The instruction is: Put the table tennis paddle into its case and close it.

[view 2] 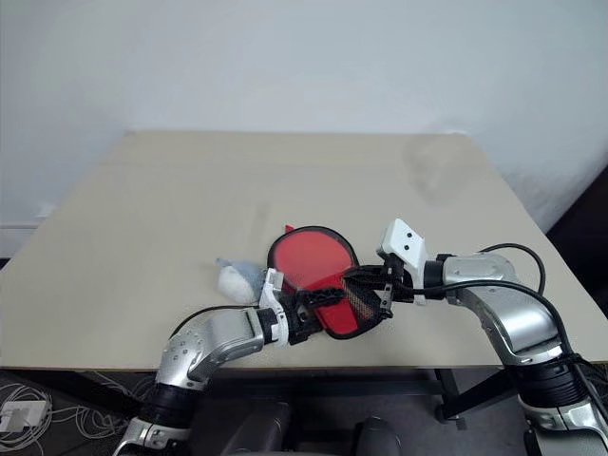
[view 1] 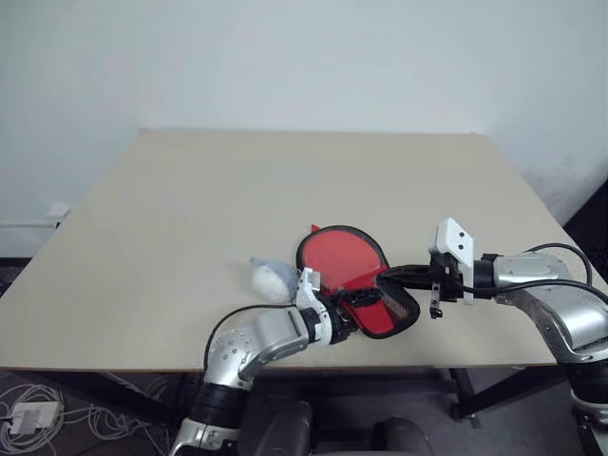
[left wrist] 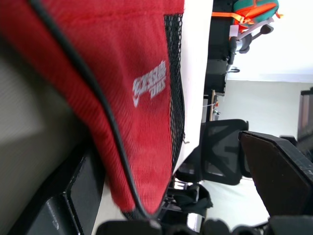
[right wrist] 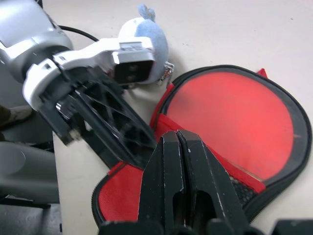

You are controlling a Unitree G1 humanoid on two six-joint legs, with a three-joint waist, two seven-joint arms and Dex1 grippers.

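The right gripper has its 2 black fingers pressed together, pinching a red flap of the case near the case's narrow end; in the right wrist view the red fabric folds up into the closed tips. This gripper reaches in from the right, just above the table's near edge.

The left gripper stands spread wide, 1 finger lying over the near left edge of the case and the other standing clear beyond the fabric. In the left wrist view the red fabric with its white logo and black mesh strip hangs between the 2 fingers; whether they press on it I cannot tell. This arm comes up from the near left.

The case lies on the beige table close to the near edge, roughly midway between left and right, its round end pointing far-left and its narrow end lifted toward the grippers. It is black-edged, and its opening gapes along the near side.

The table tennis paddle shows as a round red face inside the black rim of the case; its handle is hidden under the flap and fingers.

The grey-blue pom-pom rests on the table just left of the case, beside the left wrist.
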